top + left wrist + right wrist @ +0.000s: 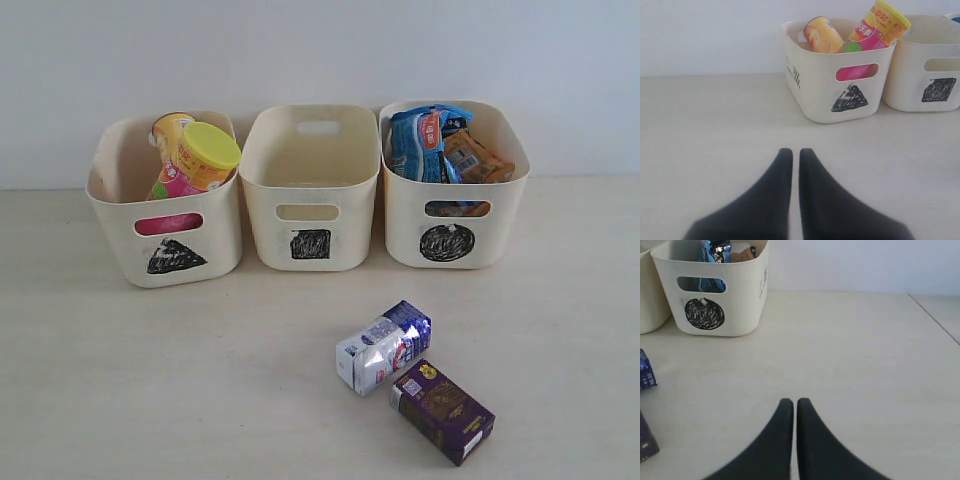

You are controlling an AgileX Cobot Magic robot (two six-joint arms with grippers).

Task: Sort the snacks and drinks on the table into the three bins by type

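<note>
Purple carton (442,411) touching white carton (383,346) on worktop (150,380); left gripper (795,152), right gripper (794,402) both closed, empty. Grabbing one could shove the other.

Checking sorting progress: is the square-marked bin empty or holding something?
Looks empty: the square-marked bin shows only bare inner walls, nothing through its handle slot; its floor is hidden.

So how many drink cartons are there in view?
2. The white and blue carton lies on the table in front of the bins; the dark purple carton lies beside it, nearer the camera. Others could hide deep inside the bins.
</note>
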